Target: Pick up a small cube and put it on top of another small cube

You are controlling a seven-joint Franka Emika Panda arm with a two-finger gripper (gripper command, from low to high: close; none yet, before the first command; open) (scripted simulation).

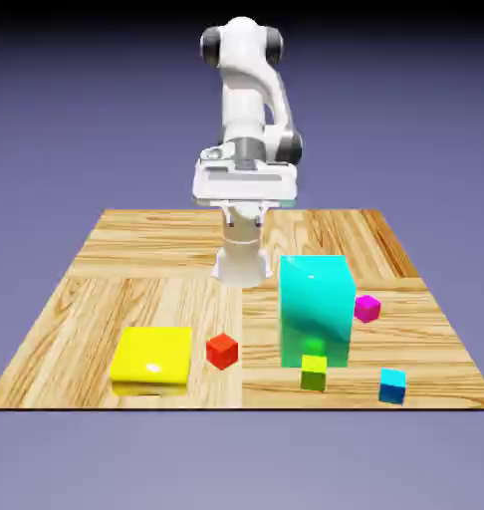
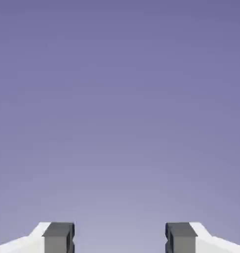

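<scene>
Knocking the yellow-green cube (image 1: 314, 374) or the tall cyan block (image 1: 316, 311) was risked if too low a path were taken to the magenta cube (image 1: 367, 309), seen just beside that block. Beyond, the hand (image 2: 120, 238) was held wide and empty, above the bench (image 1: 176, 244).

Wood-grained tabletop (image 1: 176, 299) against a plain blue-violet backdrop (image 1: 405, 129), darkening to black above.
</scene>
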